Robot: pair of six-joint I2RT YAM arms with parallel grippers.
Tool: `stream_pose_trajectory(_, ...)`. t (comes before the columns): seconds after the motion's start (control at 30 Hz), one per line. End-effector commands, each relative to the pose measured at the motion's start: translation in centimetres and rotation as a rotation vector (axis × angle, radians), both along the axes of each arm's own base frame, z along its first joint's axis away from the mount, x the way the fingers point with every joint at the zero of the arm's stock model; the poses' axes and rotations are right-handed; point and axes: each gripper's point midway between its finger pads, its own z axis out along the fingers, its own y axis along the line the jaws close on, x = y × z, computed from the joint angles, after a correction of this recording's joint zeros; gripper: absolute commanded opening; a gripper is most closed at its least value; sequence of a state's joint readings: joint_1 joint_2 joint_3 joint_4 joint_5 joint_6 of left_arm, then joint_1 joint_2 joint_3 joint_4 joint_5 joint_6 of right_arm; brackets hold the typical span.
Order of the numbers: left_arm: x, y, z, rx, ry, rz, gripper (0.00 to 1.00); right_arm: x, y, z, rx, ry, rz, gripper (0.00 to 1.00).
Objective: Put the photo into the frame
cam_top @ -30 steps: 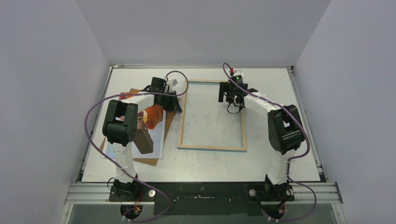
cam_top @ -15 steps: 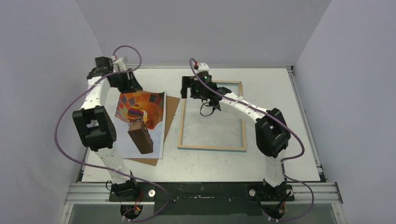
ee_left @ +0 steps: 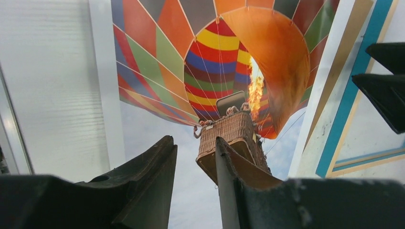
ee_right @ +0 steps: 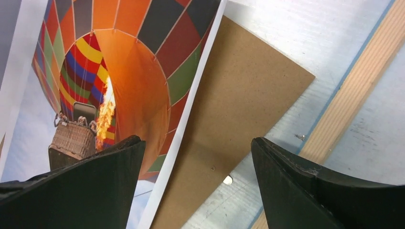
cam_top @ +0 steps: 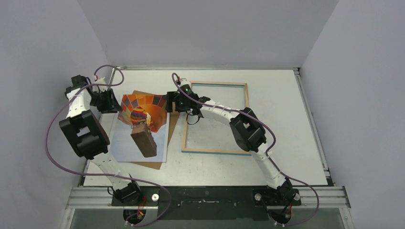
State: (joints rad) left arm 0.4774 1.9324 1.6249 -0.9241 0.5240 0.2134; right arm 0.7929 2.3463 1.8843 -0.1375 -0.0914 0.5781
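Pick-up step in hand: photo [cam_top: 125, 143] lies on backing board [ee_right: 229, 95], just left of frame [cam_top: 217, 151], none inside. My right gripper [ee_right: 198, 157] hangs wide open over photo's frame-side edge. My left gripper [ee_left: 196, 157], at far side from frame, is narrowly parted, empty. Next, as I judge it: pinch thin edge, carry photo into frame.

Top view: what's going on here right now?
The photo lies on the brown backing board, left of the empty frame. Both arms are at the photo's far edge with jaws open: the left gripper by its left corner, the right gripper by its right corner. Nothing is gripped yet.
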Motion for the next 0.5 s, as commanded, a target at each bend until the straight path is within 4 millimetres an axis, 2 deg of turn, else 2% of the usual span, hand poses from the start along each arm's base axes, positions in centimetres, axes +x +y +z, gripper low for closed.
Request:
stream_pose_trajectory(0.0,-0.4,0.1,-0.1,0.04,-0.02,-0.051,0.32,1.4,2.1,3.5,0.114,-0.04,0.01,0.81)
stream_pose_trajectory(0.27,-1.4,1.3,-2.4,0.083,0.019,-0.06,0.25,1.4,3.7,1.9,0.165,-0.005,0.042,0.67)
stream_pose_trajectory(0.47,-1.6,1.6,-3.3,0.088,0.032,-0.061,0.21,1.8,4.3,0.7,0.186,0.016,0.045,0.64)
